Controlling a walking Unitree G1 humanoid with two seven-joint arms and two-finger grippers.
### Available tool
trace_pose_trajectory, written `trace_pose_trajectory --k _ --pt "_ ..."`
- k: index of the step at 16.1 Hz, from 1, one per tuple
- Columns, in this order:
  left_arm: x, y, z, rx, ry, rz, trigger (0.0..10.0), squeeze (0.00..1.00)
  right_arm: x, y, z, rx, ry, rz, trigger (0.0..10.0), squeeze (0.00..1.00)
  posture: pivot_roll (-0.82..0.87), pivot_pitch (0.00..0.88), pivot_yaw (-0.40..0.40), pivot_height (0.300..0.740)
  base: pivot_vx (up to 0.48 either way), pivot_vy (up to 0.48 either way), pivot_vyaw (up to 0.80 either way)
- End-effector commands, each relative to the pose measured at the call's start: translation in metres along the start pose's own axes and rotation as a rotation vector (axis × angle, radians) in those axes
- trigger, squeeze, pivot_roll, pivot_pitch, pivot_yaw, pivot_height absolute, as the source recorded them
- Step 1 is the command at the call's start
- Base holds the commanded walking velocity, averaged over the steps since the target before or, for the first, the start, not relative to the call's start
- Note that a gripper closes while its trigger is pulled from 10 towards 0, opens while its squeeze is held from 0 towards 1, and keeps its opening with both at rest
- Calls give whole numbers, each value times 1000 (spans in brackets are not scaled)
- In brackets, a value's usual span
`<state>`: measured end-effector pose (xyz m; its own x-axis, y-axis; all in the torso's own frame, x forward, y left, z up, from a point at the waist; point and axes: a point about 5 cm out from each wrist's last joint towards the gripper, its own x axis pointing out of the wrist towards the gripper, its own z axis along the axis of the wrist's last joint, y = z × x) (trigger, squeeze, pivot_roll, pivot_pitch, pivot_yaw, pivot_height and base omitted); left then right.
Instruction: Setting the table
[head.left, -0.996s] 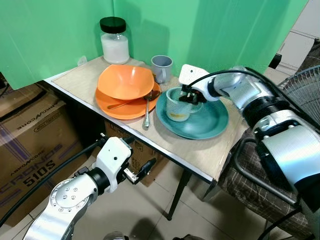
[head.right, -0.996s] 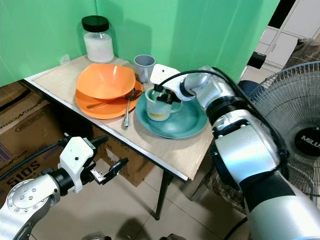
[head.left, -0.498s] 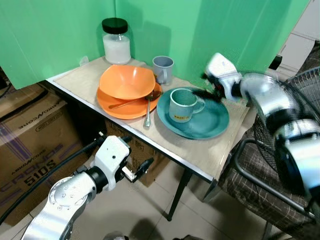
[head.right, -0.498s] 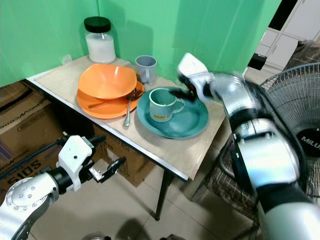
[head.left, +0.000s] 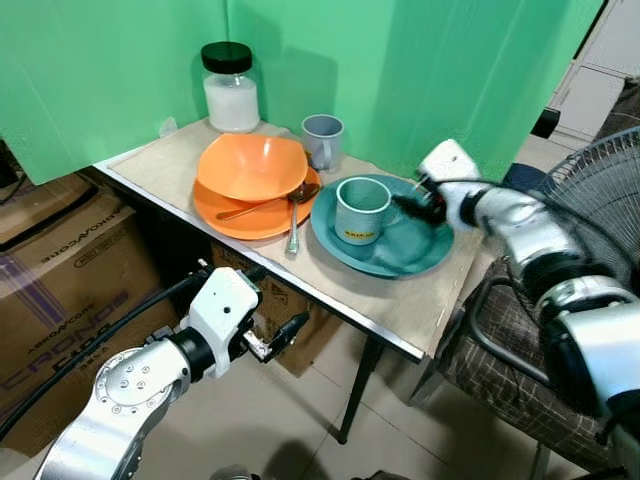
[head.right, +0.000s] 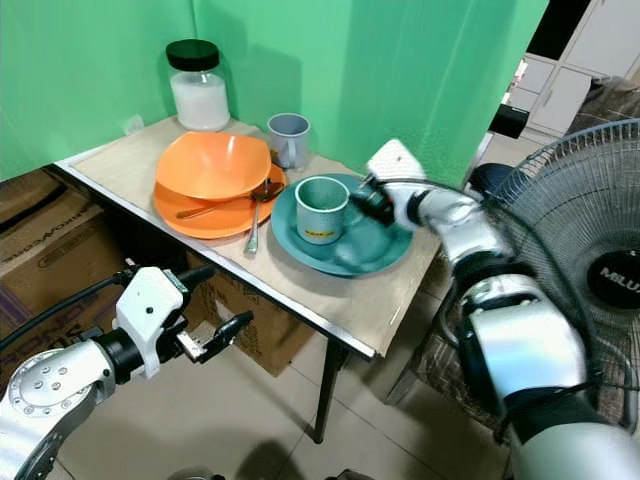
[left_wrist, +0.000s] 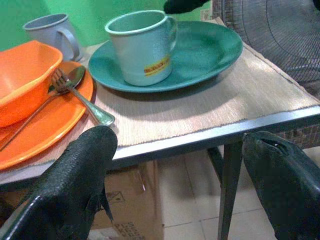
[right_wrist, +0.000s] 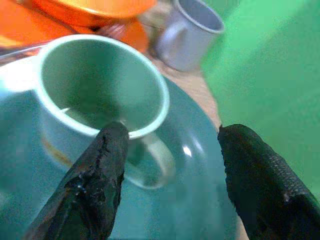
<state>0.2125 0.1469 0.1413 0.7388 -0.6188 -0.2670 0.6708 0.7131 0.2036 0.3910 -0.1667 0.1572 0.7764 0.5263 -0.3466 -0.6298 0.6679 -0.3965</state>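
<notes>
Counted on the table (head.left: 440, 300): 2 mugs, 1 teal mug (head.left: 361, 209) at center & 1 grey mug (head.left: 322, 139) at approx. 11 o'clock from it. 2 plates: 1 teal plate (head.left: 415, 250), 1 orange plate (head.left: 225, 205) at 9 o'clock. 1 orange bowl (head.left: 250, 165). 1 spoon (head.left: 296, 215), 1 fork (head.left: 240, 208). 1 jar (head.left: 230, 87), black lid, at 10 o'clock. Off-table: 2 cardboard boxes (head.left: 70, 290), 1 fan (head.right: 575, 250) at 3 o'clock.

Right claw (head.left: 412, 204) blurred; fan (head.right: 580, 250) cut off.
</notes>
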Motion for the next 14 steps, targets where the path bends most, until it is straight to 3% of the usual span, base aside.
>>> trace_pose_trajectory --k 1,4,8,14 --pt "0 0 5 11 -12 -10 10000 0 0 5 -5 1 15 43 10000 0 129 0 -43 740 0 0 0" --pt "-1 1 4 11 -5 -9 10000 0 1 20 -13 -27 27 184 10000 0 138 0 -47 740 0 0 0" --pt "-3 1 4 11 -1 -11 10000 0 -5 16 -10 11 -17 243 10000 0 135 0 -39 740 0 0 0" --pt "-1 2 7 17 -8 -27 10000 0 -7 3 -10 105 -36 78 10000 0 127 0 -30 740 0 0 0"
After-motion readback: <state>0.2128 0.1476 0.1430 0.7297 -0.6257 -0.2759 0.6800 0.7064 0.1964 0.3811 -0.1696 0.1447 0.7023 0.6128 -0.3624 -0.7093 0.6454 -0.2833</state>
